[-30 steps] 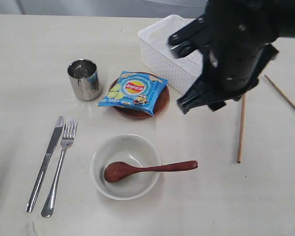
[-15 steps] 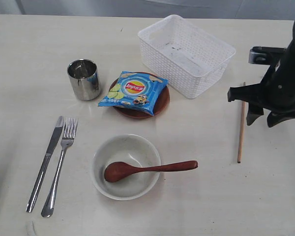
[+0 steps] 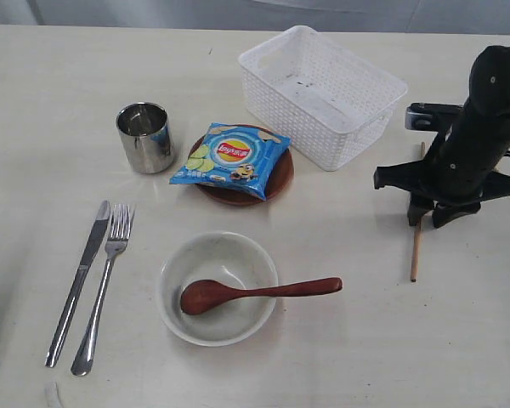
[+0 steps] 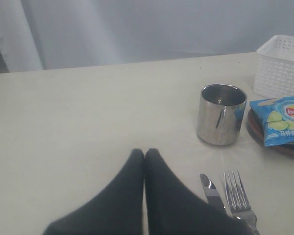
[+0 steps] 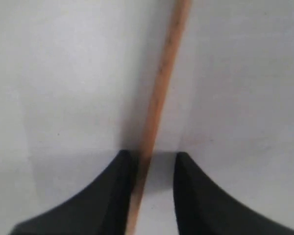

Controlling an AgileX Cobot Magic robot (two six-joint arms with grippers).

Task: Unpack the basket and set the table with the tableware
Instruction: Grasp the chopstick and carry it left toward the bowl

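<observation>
The empty white basket (image 3: 280,106) stands at the back of the table (image 3: 51,102). A steel cup (image 3: 144,136), knife (image 3: 78,280) and fork (image 3: 104,285) lie on the left. The reddish-brown spoon (image 3: 272,291) rests in the white bowl (image 3: 172,263). The brown plate (image 3: 282,180) carries a blue chip bag (image 3: 230,160). My right gripper (image 3: 423,212) is low over a wooden chopstick (image 3: 416,253). In the right wrist view this gripper (image 5: 152,156) is open, with the chopstick (image 5: 161,83) between its fingers, close to one of them. My left gripper (image 4: 144,152) is shut and holds nothing, near the knife (image 4: 211,188).
The left wrist view shows the cup (image 4: 220,114), fork (image 4: 236,193), basket corner (image 4: 281,66) and chip bag (image 4: 281,117) beyond the left gripper. The right arm's dark body (image 3: 467,144) stands to the right of the basket.
The right arm swung from above the basket out to the right, then came down and back left over the chopstick. The tableware has not moved.
</observation>
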